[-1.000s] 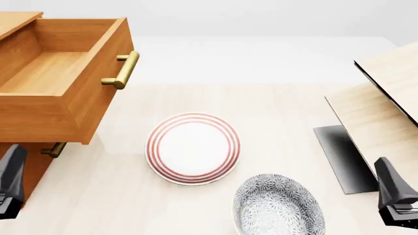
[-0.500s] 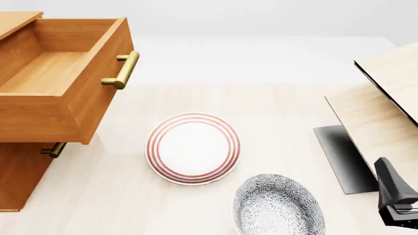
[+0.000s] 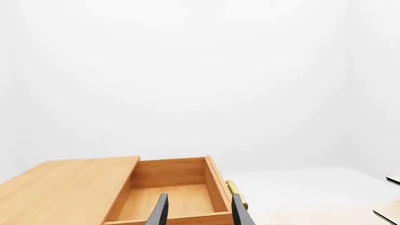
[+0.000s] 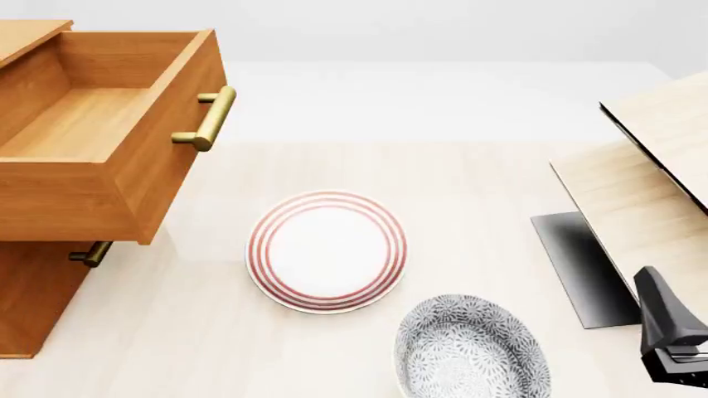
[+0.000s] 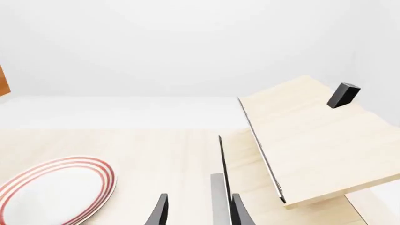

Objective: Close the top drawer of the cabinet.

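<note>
Front view: left tool gone since earlier

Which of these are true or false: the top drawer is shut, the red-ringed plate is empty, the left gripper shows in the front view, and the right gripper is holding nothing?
1. The top drawer is shut. False: it stands pulled out of the cabinet.
2. The red-ringed plate is empty. True.
3. The left gripper shows in the front view. False: only its wrist view shows it, well short of the open drawer.
4. The right gripper holds nothing. True: its fingers are apart and empty.
</note>
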